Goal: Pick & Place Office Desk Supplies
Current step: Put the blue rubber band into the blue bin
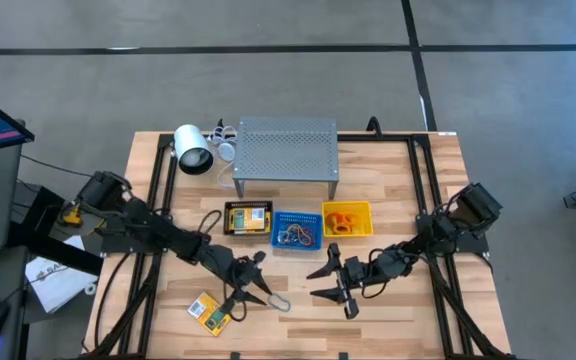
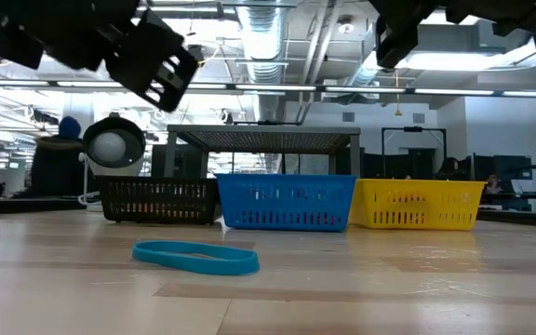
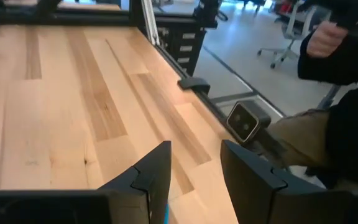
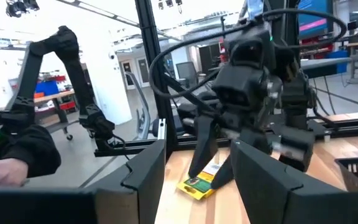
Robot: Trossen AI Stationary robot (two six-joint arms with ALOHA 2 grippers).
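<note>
Three baskets in a row before the shelf, lamp at its left.

Yellow-green pack flat near front edge; teal band loop, possibly grey, beside.

Robotics lab in an open industrial hall. Exposed ducts and strip lights on the ceiling, grey concrete floor. Wooden surface in a black metal frame with two arms mounted on it. Another robot arm stands farther off, with monitors, office chairs, and seated people around.
</note>
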